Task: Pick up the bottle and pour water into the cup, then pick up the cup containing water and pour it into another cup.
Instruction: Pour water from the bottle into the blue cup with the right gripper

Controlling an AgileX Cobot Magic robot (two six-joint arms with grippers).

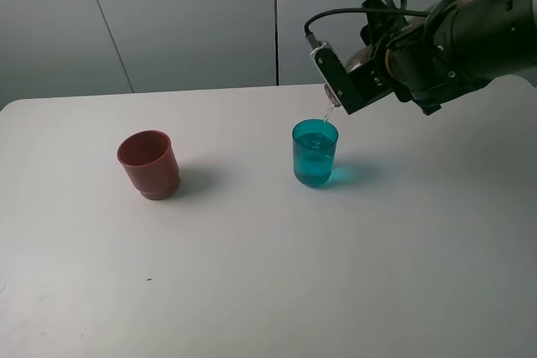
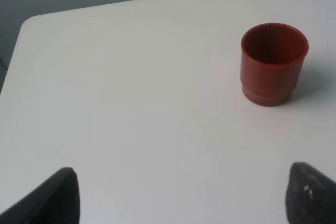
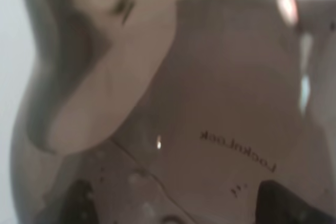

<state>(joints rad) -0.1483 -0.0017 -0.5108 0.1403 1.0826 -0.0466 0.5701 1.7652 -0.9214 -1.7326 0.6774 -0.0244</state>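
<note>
your right gripper (image 1: pixel 351 81) is clamped on bottle (image 3: pixel 210 103), tipped w/ neck just above teal cup (image 1: pixel 315 155) so water (image 1: pixel 315 165) lands inside. red cup (image 1: pixel 148 165) waits well apart from it; left gripper (image 2: pixel 184 198) wide, empty.

Glossy translucent plastic teal cup (image 1: pixel 315 153), opaque plastic red-brown cup (image 1: pixel 148 165), clear smoky plastic bottle (image 3: pixel 210 103), smooth matt table (image 1: pixel 252 282).
</note>
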